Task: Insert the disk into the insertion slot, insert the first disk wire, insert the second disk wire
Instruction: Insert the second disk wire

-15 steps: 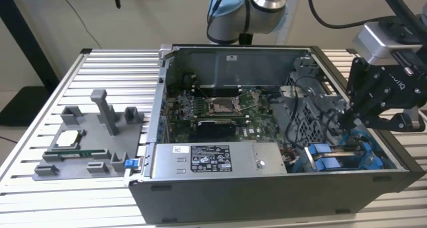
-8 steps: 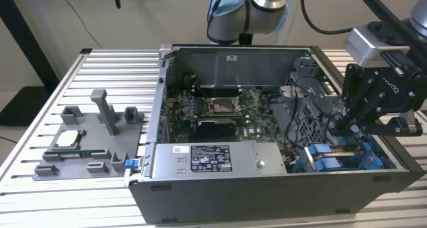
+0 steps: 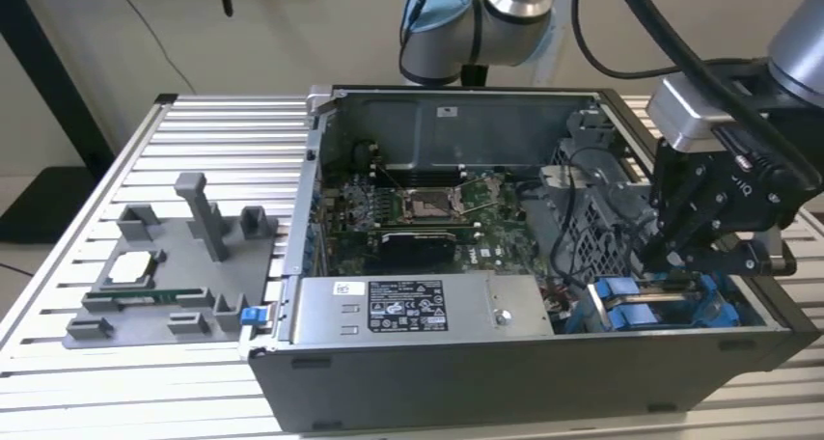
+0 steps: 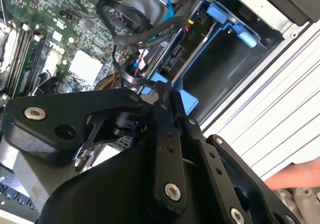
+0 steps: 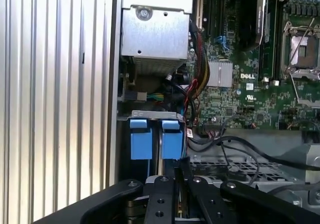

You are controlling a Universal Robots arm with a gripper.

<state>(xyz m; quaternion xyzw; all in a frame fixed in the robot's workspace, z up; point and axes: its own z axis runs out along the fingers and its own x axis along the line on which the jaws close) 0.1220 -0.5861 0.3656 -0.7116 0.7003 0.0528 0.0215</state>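
This place looks like a robotics lab or a test workshop. An open computer case (image 3: 515, 266) lies on a table (image 3: 193, 122) made of ribbed aluminium profiles, and its green motherboard (image 3: 412, 208) is exposed. Beside the case stands a grey fixture (image 3: 168, 276) that holds small parts. An industrial robot arm (image 3: 489, 15) with thick black cables (image 3: 644, 35) reaches over the case. Behind it there is a plain beige wall (image 3: 296, 25).

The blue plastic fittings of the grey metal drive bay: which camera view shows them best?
The first wrist view shows them best: two blue plastic fittings face the camera side by side, unobstructed, just beyond the black end effector. The second wrist view shows blue parts obliquely, behind cables. The exterior view shows them partly hidden by the end effector.
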